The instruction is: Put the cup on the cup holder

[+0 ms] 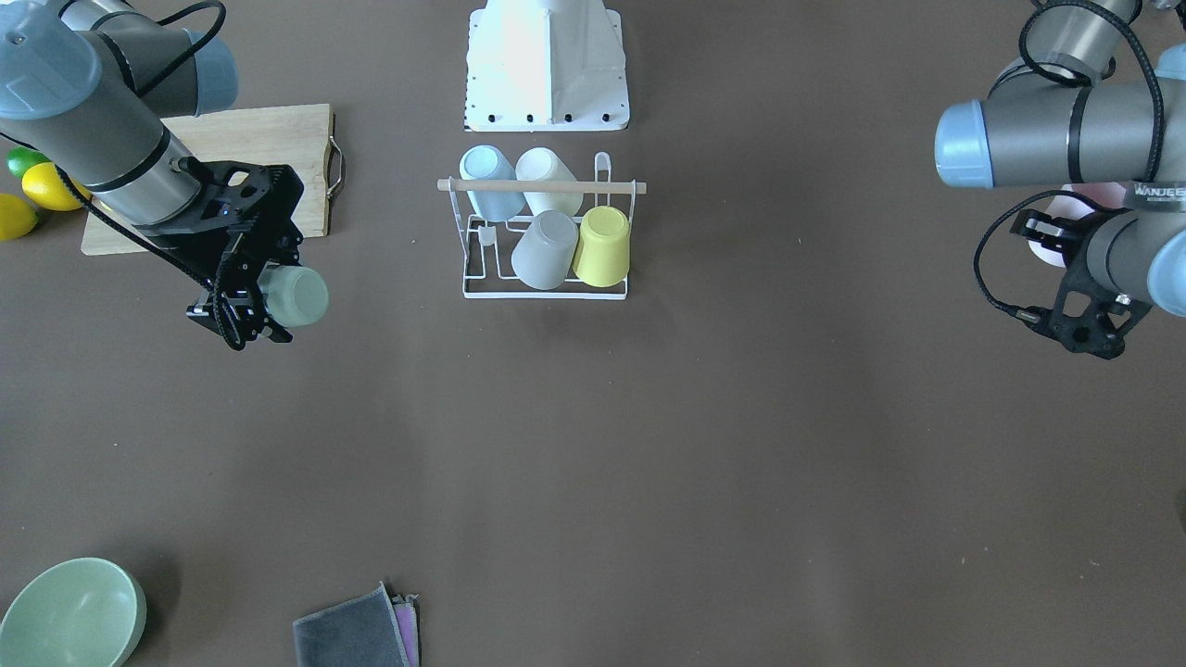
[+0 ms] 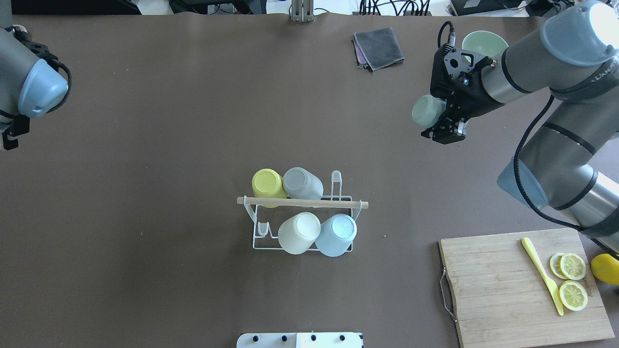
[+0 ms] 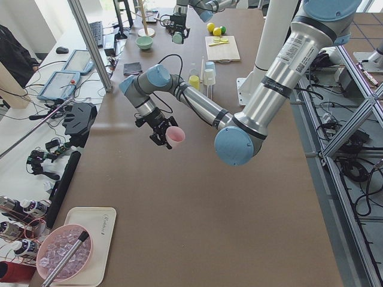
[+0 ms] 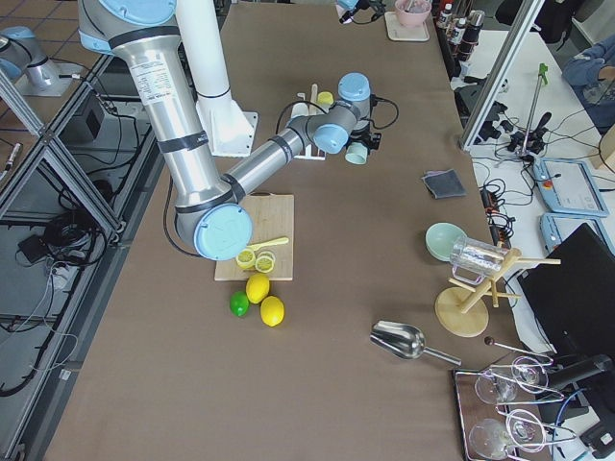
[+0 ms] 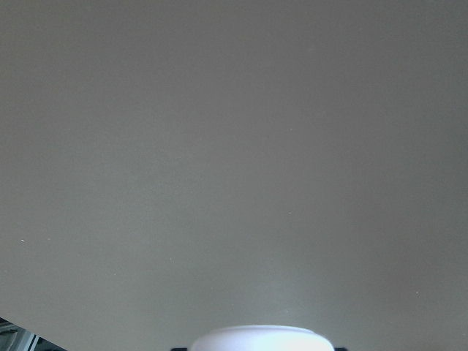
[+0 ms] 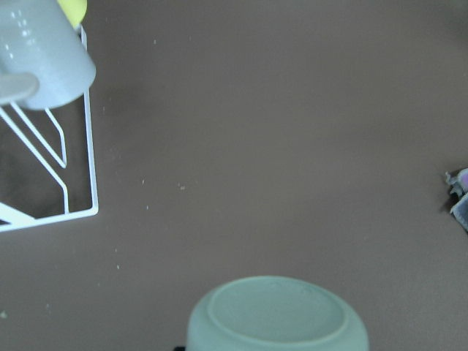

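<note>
The cup holder (image 2: 271, 248) is a white wire rack with a wooden rod (image 2: 302, 203) across its top, standing mid-table. It holds several upturned cups: yellow, grey, cream and light blue. Two prongs (image 2: 336, 178) stand bare. My right gripper (image 2: 441, 126) is shut on a pale green cup (image 2: 426, 110), held above the table to the rack's far right; its base fills the bottom of the right wrist view (image 6: 274, 322). My left gripper (image 1: 1047, 232) is shut on a pink cup (image 3: 176, 136), far out on the left side; the cup's base shows in the left wrist view (image 5: 263, 338).
A wooden cutting board (image 2: 503, 290) with lemon slices and a yellow knife lies at the near right, a whole lemon (image 2: 604, 268) beside it. A green bowl (image 2: 483, 42) and a folded grey cloth (image 2: 379, 46) lie at the far edge. The robot's base plate (image 2: 300, 340) is on the near side of the rack.
</note>
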`<act>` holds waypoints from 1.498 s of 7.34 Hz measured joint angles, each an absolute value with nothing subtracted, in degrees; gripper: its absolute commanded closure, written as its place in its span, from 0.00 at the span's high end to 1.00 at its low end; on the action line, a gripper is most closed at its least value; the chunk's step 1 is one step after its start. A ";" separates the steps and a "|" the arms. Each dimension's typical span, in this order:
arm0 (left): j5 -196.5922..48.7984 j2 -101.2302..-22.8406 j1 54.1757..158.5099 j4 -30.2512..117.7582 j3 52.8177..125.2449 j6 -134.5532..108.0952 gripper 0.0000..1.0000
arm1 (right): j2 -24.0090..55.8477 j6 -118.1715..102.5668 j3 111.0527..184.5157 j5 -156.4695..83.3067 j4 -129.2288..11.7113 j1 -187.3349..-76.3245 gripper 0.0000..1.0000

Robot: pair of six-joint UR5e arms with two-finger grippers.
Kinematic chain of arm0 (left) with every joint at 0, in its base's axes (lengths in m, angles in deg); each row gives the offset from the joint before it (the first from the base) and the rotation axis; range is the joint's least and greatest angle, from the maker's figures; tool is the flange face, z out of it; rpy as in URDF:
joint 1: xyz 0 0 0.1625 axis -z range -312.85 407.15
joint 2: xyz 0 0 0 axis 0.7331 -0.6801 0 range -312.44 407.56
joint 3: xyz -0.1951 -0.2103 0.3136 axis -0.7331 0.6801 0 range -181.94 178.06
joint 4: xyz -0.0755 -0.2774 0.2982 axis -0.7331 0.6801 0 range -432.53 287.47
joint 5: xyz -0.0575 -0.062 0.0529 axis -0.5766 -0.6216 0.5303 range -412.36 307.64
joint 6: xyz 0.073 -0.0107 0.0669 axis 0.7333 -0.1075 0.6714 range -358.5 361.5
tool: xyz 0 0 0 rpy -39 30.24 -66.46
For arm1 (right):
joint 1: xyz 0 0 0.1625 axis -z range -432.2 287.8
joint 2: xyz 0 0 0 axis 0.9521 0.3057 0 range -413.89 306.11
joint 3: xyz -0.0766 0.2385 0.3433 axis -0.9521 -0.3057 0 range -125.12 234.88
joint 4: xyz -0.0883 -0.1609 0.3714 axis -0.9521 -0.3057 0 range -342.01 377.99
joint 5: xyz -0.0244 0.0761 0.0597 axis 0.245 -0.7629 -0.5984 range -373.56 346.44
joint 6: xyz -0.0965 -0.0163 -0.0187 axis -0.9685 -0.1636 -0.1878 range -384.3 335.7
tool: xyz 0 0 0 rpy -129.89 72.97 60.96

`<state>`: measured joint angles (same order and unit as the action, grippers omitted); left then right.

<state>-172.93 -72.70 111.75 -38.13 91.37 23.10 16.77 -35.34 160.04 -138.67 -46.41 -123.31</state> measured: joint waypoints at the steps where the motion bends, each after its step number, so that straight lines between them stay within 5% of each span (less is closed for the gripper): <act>1: -172.70 -72.69 111.70 -35.43 92.55 20.89 0.00 | 17.22 -28.58 159.96 -138.73 -39.30 -123.07 0.00; 6: -170.52 -64.01 111.61 0.47 93.90 9.04 0.00 | 17.09 3.63 154.50 -128.39 -3.77 -116.88 0.00; 11: -173.74 -61.43 110.13 34.21 98.85 -19.78 0.00 | 16.71 15.35 152.35 -109.82 11.52 -103.49 0.00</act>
